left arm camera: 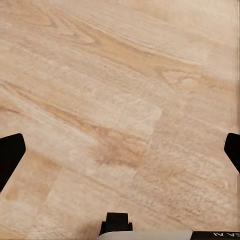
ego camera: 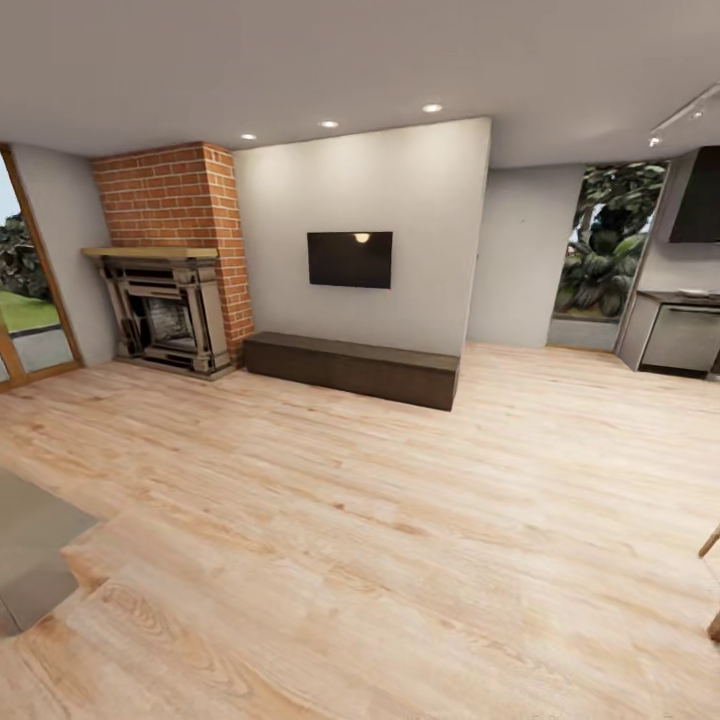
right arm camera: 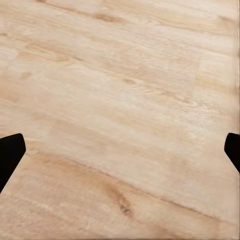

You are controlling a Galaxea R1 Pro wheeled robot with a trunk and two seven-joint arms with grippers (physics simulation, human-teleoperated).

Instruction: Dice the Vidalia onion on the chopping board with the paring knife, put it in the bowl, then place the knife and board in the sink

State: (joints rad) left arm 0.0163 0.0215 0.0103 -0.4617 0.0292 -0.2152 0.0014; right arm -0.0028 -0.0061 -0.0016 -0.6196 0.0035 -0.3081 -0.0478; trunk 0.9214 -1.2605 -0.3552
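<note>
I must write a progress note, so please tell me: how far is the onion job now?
Nothing looks done yet. The head view faces a living room: red brick fireplace, black wall television, pale wooden plank floor. A grey kitchen cabinet stands far right. The left claw and right claw hang open and empty over the floor. Reaching the kitchen and every step there are left.

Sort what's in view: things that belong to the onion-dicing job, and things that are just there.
For the job:
- left tool, open, over the wooden floor
- right tool, open, also over the floor
- kitchen corner with grey cabinet, far right; none of the job's own things can be made out

Just there:
- brick fireplace
- wall television
- dark low bench
- grey rug
</note>
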